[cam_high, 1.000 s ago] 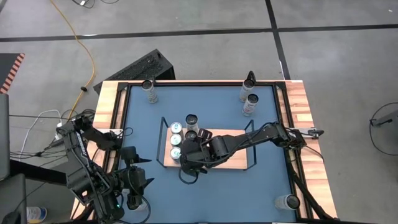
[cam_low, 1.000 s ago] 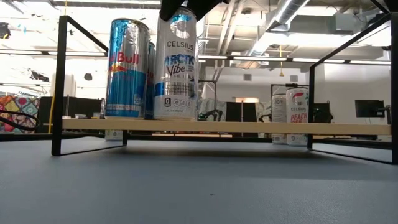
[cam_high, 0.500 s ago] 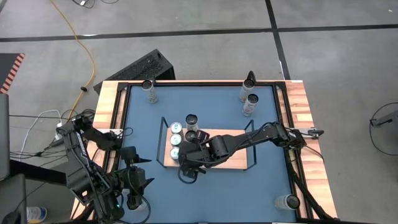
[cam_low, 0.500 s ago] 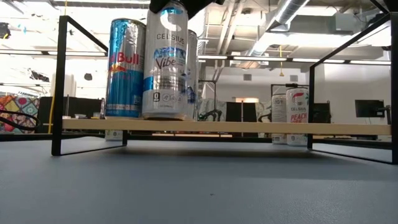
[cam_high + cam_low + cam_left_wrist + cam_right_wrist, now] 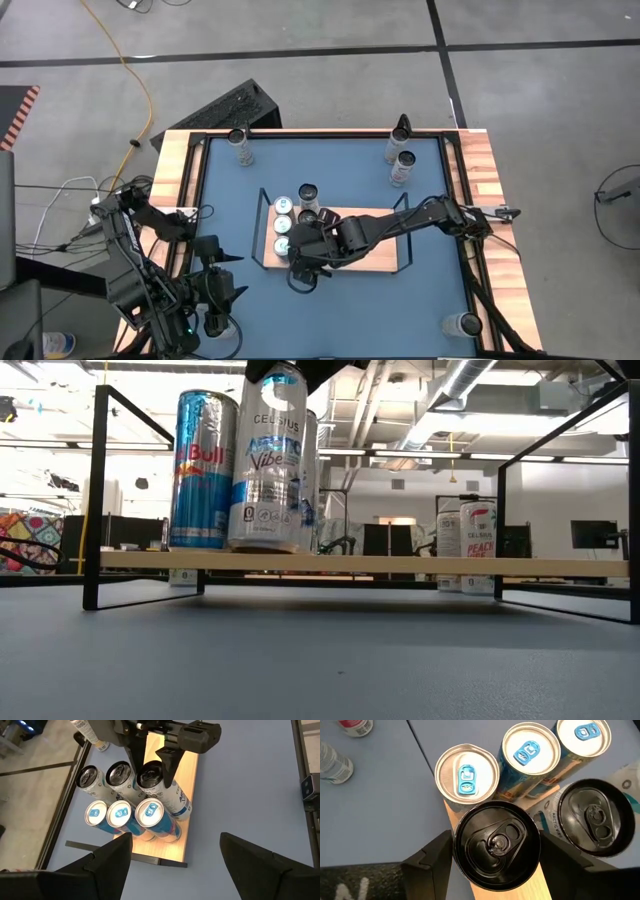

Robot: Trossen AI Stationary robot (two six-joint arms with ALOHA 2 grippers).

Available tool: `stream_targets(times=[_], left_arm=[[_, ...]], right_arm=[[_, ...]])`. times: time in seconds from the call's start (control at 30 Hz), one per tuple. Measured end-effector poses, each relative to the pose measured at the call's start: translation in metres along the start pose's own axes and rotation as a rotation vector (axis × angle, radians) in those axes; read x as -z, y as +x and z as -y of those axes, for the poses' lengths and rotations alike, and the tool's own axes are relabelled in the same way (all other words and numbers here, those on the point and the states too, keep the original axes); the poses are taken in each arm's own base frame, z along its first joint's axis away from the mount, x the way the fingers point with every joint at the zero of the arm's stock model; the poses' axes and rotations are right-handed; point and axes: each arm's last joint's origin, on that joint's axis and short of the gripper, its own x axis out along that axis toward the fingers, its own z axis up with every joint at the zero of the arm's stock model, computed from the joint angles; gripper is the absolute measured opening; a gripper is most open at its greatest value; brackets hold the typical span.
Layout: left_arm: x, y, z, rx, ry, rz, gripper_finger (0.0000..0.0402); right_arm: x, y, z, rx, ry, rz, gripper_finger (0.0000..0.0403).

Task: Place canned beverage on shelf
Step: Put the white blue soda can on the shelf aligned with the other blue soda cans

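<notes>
At the table's left front corner the left gripper [image 5: 215, 322] hangs idle above the blue tabletop [image 5: 230, 200], its fingers spread with nothing between them. Toward the centre stands the shelf [image 5: 385, 250], a light-wood board in a thin black wire frame, with three blue-and-silver cans [image 5: 120, 815] in a row at its left end and black-topped cans [image 5: 102, 777] to the right of them. Just beside that cluster the right gripper [image 5: 306, 262] is clamped on a silver-and-white Celsius can with a black lid [image 5: 265, 460], fingers either side of its upper body. Against half a second ago the can sits almost where it was; against a second ago it has shifted left toward the blue-and-silver can [image 5: 205, 470]. In the low view its base appears slightly tilted at the board surface; full contact cannot be confirmed. Assessment: placement is nearly complete, with levelling, release and withdrawal outstanding. Further right the board is bare, and more cans [image 5: 402, 165] wait well apart on the tabletop.
</notes>
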Motion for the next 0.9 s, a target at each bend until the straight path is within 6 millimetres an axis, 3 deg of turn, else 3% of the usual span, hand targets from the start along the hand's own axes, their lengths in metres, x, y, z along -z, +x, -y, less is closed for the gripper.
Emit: stream_targets(times=[0.37, 0.9], left_arm=[[0.0000, 0.0000, 0.0000, 0.000, -0.002, 0.000, 0.0286], [0.0000, 0.0000, 0.0000, -0.001, 0.000, 0.001, 0.0286]], right_arm=[[0.0097, -0.0029, -0.0011, 0.124, -0.005, 0.005, 0.0245], [0.0101, -0.0051, -0.0106, 0.075, -0.018, 0.036, 0.0245]])
